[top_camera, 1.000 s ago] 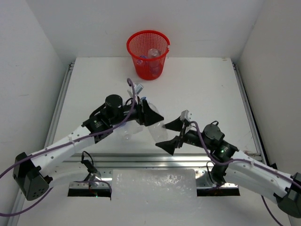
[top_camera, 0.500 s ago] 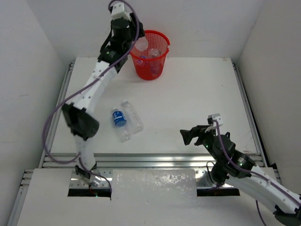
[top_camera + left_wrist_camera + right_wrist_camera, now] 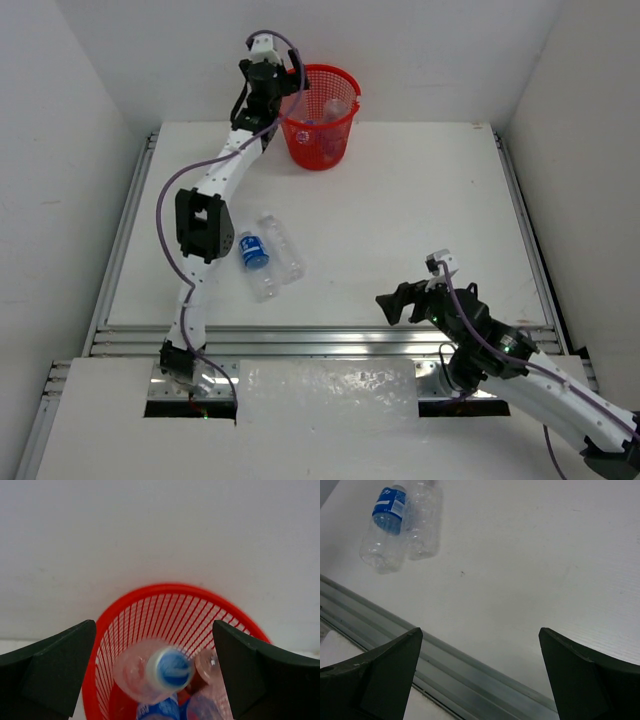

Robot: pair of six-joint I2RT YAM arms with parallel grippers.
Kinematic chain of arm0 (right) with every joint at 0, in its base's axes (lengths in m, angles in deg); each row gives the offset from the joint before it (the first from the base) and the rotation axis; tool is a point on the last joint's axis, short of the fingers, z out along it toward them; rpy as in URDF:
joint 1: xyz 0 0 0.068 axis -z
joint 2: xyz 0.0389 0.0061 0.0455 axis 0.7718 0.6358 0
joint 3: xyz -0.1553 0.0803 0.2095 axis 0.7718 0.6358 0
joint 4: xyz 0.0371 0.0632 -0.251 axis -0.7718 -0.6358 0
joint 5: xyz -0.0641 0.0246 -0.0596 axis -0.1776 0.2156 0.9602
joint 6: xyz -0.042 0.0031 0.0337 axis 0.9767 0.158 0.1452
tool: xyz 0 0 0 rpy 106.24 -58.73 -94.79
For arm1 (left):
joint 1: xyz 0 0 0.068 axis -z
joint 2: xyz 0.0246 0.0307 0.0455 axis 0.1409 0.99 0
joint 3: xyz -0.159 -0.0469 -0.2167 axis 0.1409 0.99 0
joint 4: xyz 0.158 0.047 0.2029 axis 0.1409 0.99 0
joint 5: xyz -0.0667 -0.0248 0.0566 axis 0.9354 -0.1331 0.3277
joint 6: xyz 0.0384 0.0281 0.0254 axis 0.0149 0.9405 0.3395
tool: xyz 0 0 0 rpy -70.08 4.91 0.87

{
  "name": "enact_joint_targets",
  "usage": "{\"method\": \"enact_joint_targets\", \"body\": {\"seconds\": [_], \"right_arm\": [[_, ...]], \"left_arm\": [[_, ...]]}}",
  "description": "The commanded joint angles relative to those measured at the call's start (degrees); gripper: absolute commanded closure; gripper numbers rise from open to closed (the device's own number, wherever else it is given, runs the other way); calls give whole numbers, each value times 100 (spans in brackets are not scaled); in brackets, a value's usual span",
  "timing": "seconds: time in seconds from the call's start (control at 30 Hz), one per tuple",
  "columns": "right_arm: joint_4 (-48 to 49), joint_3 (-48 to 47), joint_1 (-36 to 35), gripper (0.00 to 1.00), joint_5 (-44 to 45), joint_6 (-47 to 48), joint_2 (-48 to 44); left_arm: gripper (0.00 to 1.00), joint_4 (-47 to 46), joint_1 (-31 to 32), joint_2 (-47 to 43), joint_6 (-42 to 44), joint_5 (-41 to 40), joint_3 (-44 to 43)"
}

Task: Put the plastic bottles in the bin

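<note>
Hovering over the bin [image 3: 175,587] at the back, my left gripper [image 3: 152,625] is spread wide, now empty. Its released bottle [image 3: 155,672] is lying inside. The blue-labelled bottle [image 3: 252,250] and unlabelled bottle [image 3: 281,262] are waiting near left, touching.

White links [image 3: 225,170], black joints [image 3: 200,225], purple cables [image 3: 161,205], black wedge-shaped pincer fingers [image 3: 50,675].
</note>
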Motion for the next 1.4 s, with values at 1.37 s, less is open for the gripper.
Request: {"method": "enact_joint_targets", "body": {"seconds": [1.37], "right_arm": [[1902, -5245, 343, 39, -1180, 868, 9896]], "left_arm": [[0, 2727, -74, -11362, -1159, 330, 9701]]}}
